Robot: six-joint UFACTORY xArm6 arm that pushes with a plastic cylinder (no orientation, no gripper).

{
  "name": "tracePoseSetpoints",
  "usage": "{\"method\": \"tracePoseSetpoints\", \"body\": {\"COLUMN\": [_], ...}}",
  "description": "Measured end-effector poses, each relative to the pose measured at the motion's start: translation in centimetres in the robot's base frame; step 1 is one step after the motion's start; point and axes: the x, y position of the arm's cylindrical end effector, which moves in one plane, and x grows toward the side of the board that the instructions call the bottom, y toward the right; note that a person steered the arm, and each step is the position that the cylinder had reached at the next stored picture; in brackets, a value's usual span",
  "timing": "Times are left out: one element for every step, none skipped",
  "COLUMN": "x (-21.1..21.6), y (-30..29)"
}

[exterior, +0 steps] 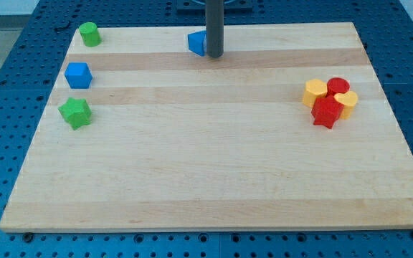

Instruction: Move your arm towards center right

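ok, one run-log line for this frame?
tip top centre, touching right of blue block | red/yellow cluster centre right, untouched | green blocks, blue cube left | move right pending

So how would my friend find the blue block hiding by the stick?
Look along the wooden board's top edge, near the middle. My tip stands there, and the blue block sits against its left side. The other blue block sits alone, far left.
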Motion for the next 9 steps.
{"method": "tracePoseSetpoints", "body": {"x": [0.2,-1.3,-3.2,-3.6,0.8,4.0,5.3,11.0,12.0], "y": [-2.6,-3.5,-3.5,-3.5,-3.5,-4.5,-4.6,-4.6,-4.9]}}
